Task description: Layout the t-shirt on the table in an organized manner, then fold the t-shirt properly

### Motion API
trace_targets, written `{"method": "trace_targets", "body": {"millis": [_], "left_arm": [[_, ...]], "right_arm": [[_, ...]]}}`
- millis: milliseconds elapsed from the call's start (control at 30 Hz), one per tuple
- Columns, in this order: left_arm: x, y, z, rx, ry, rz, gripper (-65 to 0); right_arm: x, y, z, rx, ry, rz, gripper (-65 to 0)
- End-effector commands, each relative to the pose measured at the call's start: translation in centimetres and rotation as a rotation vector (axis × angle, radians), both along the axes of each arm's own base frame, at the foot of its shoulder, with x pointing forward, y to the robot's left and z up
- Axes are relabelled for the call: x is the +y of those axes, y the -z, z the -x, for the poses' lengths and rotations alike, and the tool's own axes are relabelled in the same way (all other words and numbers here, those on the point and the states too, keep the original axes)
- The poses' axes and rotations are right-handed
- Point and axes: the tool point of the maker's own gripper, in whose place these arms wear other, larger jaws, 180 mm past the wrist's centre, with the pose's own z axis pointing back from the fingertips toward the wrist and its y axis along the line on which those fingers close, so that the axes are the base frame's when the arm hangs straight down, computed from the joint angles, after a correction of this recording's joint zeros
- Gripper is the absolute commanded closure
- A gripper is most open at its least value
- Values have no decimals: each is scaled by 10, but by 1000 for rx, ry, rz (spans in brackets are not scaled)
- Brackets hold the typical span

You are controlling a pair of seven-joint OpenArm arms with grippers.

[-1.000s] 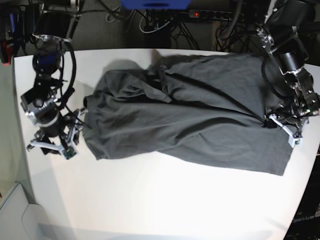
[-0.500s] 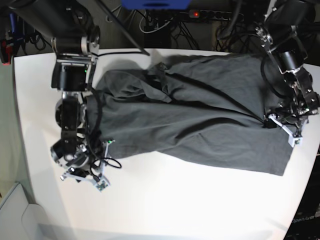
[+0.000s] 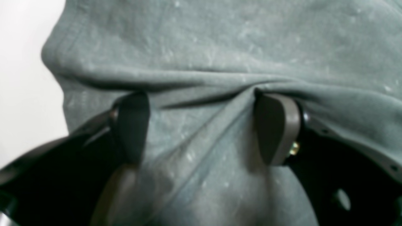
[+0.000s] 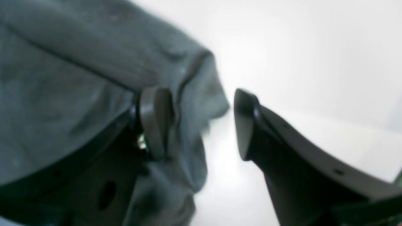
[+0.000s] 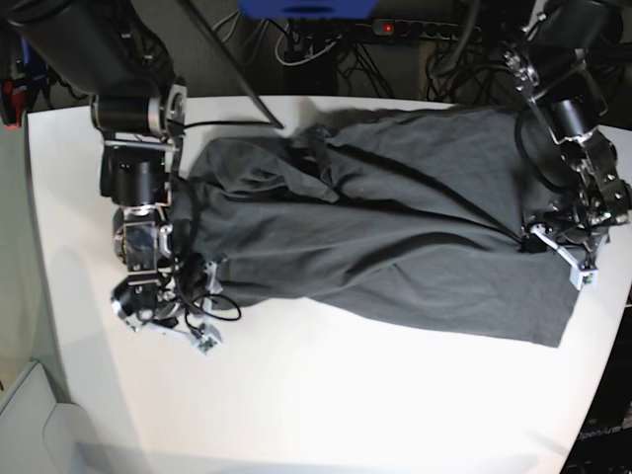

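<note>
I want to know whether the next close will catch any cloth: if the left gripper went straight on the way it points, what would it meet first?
Probably the t-shirt: a raised fold of it crosses right ahead of the left gripper, whose open fingers already straddle cloth.

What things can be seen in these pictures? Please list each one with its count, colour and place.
t-shirt: one, dark charcoal grey, spread crumpled across the far half of the table, with creases running towards the left claw.
table: one, white, under everything; its near half is bare.
power strip: one, black with a red light, behind the table among cables.
blue object: one, at the top edge, cut off by the picture.
left claw: one, dark pads, open, pressed on the shirt with a ridge of cloth between the pads.
right claw: one, dark pads, open, astride the shirt's edge, one pad over cloth, one over bare table.
</note>
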Motion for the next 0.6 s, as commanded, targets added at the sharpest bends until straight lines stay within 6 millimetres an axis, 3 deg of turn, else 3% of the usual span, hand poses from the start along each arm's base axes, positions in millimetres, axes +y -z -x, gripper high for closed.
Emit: {"method": "trace_targets", "body": {"millis": [0,100,267,433,567], "left_arm": [[-10,23,26,138,18,19,-512],[-14,24,25,137,20,26,-512],[-15,25,25,137,21,27,-512],[-15,25,25,137,21,27,-512],[-15,24,24,134,21,27,-512]], "right_arm": [[-5,-17,-14,-39,8,10,-328],[-7,-9,-6,-21,9,16,-274],[-18,-31,-8,-110,19,50,0],[-29,-98,0,-332,36,123,0],[-28,-145,26,-493,35,164,0]]}}
